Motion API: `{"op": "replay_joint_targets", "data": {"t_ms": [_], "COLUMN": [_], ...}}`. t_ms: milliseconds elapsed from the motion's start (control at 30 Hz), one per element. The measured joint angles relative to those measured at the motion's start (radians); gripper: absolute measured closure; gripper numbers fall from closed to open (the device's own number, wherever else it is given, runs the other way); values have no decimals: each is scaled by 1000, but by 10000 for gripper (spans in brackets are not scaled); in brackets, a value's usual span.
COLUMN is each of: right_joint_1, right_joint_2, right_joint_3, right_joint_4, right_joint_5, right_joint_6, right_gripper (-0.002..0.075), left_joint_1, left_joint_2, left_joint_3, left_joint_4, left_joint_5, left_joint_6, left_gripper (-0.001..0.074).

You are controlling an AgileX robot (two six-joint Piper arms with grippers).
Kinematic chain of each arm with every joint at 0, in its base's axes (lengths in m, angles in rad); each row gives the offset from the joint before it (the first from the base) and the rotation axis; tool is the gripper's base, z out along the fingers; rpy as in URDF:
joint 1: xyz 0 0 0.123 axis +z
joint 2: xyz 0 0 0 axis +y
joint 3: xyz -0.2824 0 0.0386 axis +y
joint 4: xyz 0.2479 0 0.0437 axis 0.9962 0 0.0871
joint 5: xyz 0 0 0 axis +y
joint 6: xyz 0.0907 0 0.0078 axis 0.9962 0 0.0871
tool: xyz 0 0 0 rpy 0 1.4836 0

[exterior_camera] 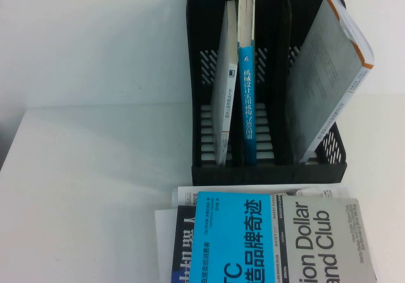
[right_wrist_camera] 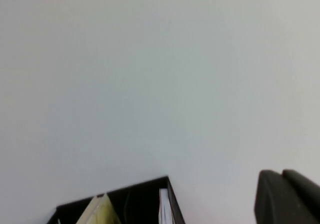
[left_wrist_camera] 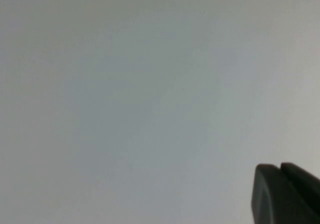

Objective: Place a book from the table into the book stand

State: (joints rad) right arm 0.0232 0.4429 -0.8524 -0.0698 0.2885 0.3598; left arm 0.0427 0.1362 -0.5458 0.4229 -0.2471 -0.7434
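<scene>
The book (exterior_camera: 266, 238), half bright blue with white Chinese characters and half grey with "Dollar ... Club", lies flat on the white table (exterior_camera: 82, 194) at the near edge, just in front of the book stand (exterior_camera: 266, 166). The black slotted stand rises behind it. Neither gripper shows in the high view. In the left wrist view the left gripper (left_wrist_camera: 280, 168) has its two black fingertips pressed together over a plain white surface. In the right wrist view the right gripper (right_wrist_camera: 282, 174) is likewise shut and empty, with the stand's top edge (right_wrist_camera: 125, 196) showing nearby.
The stand holds a thin white book (exterior_camera: 224, 87) in a left slot, a tall blue-spined book (exterior_camera: 247, 99) in the middle, and a grey-covered book (exterior_camera: 329, 74) leaning in the right slot. A dark book (exterior_camera: 183, 248) and white papers (exterior_camera: 190, 197) lie under the task book.
</scene>
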Motion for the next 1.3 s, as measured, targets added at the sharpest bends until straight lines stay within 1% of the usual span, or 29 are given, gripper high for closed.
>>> {"op": "replay_joint_targets", "data": {"t_ms": [100, 233, 333, 467, 667, 800, 900, 1033, 1133, 1233, 1300], "right_joint_1": [0, 0, 0, 0, 0, 0, 0, 2, 2, 2, 2], "right_joint_2": [0, 1, 1, 5, 33, 42, 64, 125, 168, 204, 224], "right_joint_3": [-2, 15, 65, 145, 203, 203, 203, 203, 203, 205, 221], "right_joint_4": [35, 37, 37, 44, 122, 211, 279, 331, 341, 364, 399], "right_joint_5": [109, 326, 411, 496, 596, 602, 614, 624, 606, 592, 585], "right_joint_6": [3, -40, -79, -92, -94, -112, -187, -261, -275, -291, -332], "right_gripper": [729, 729, 729, 729, 729, 729, 729, 729, 729, 729, 729], "left_joint_1": [0, 0, 0, 0, 0, -30, -73, -148, -190, -207, -210], "left_joint_2": [-7, -26, -27, -11, 67, 133, 190, 304, 402, 507, 573], "left_joint_3": [-2, -2, 5, 57, 147, 158, 158, 158, 158, 158, 144], "left_joint_4": [35, 41, 33, -7, -159, -296, -445, -695, -887, -1067, -1179], "left_joint_5": [65, 322, 497, 593, 667, 694, 694, 696, 696, 699, 719], "left_joint_6": [-24, -102, -125, -127, -108, 24, 176, 434, 578, 743, 883], "left_gripper": [738, 738, 738, 738, 738, 738, 738, 738, 738, 738, 738]}}
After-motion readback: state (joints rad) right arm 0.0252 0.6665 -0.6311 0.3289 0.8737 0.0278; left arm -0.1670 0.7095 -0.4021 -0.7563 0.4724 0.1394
